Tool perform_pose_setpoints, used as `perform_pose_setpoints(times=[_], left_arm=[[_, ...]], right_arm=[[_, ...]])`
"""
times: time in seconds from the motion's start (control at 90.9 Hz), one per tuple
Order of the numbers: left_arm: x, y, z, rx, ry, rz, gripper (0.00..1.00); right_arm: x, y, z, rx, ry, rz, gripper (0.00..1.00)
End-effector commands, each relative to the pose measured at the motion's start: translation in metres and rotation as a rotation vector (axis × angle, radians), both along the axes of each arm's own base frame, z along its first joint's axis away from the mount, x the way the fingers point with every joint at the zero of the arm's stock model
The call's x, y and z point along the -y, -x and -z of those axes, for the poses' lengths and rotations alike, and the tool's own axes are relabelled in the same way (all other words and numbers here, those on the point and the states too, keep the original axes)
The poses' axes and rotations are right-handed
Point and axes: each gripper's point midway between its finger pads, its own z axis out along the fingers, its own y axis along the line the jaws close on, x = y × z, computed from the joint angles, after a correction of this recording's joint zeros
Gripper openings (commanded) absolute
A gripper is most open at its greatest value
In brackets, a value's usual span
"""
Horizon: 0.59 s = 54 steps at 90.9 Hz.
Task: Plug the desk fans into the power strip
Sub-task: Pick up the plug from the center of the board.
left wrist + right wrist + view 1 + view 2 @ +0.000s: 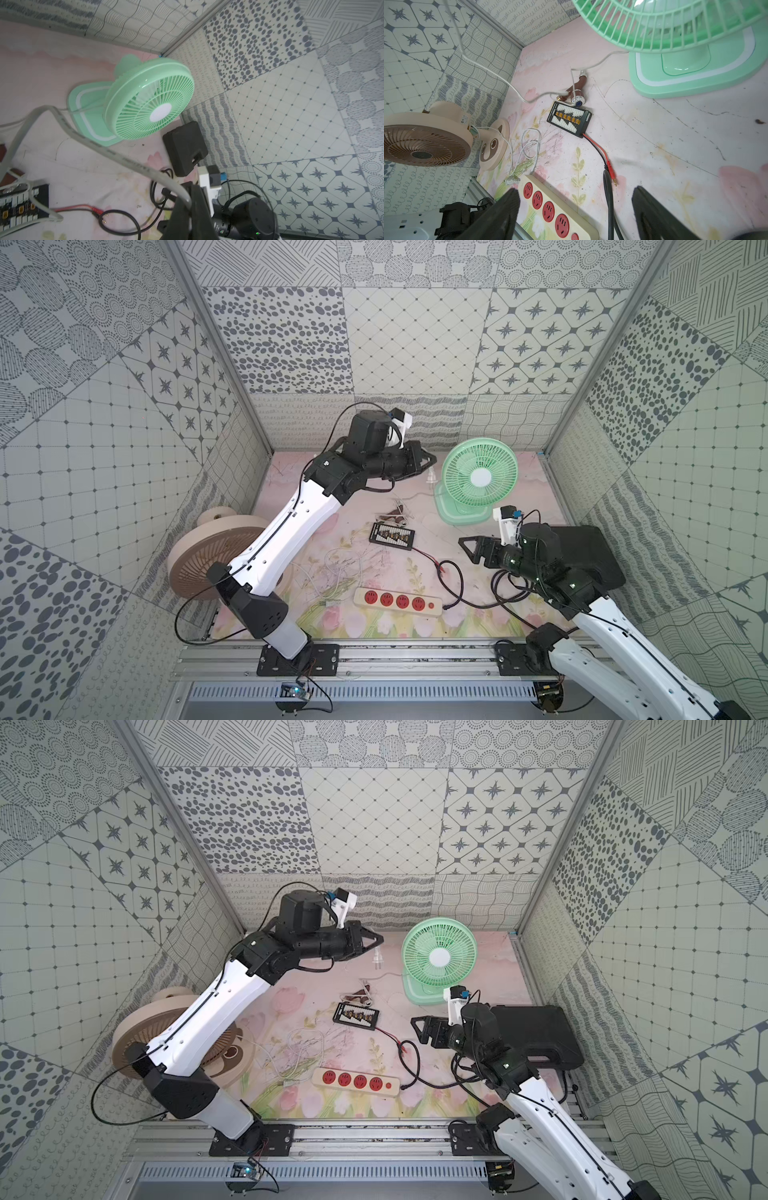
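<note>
A pink floral mat [415,626] is covering the floor of a cell walled in patterned tiles. The fan [478,477] is standing at the far side. The left gripper [432,457] is hanging raised beside it, jaws together on the fan's white cord [99,145], so the plug [431,477] is dangling below. The strip [397,600] is lying at the near edge with all four sockets empty, well apart from the plug. The right gripper [575,191] is hovering near the strip, jaws wide apart and holding nothing.

Since the grip is on the cord and not the plug body, the plug is probably free to swing and twist, and its prongs may meet a socket askew. The cord is trailing past a brown gadget [579,87] and a black board [569,118]. It could snag there, or tip the fan if pulled taut. The strip is lying loose and may slide under a push. A beige fan [425,141] is trailing its own cable [529,145] just beside the strip, where it could get in the way.

The only container, a black case [536,1036], is sitting shut, and its contents cannot be told.
</note>
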Motion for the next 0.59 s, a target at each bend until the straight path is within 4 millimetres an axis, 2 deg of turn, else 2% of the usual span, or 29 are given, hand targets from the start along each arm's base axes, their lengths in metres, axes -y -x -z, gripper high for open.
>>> perform_pose_setpoints(times=[0.0, 0.088, 0.209, 0.385, 0.583], left_arm=[[0.012, 0.020, 0.054, 0.004, 0.049, 0.101, 0.00], [0.014, 0.030, 0.082, -0.040, 0.045, 0.133, 0.00], [0.015, 0.044, 0.100, -0.069, 0.060, 0.180, 0.00], [0.015, 0.061, 0.110, -0.088, 0.074, 0.250, 0.00], [0.022, 0.080, 0.110, -0.144, 0.130, 0.359, 0.00]], right_arm=[[-0.009, 0.009, -0.021, 0.042, -0.048, -0.097, 0.86], [-0.022, 0.016, -0.032, 0.064, -0.084, -0.190, 0.84], [-0.038, 0.026, -0.048, 0.100, -0.160, -0.310, 0.81], [-0.055, 0.033, -0.064, 0.143, -0.267, -0.423, 0.72], [-0.071, 0.033, -0.073, 0.150, -0.370, -0.526, 0.65]])
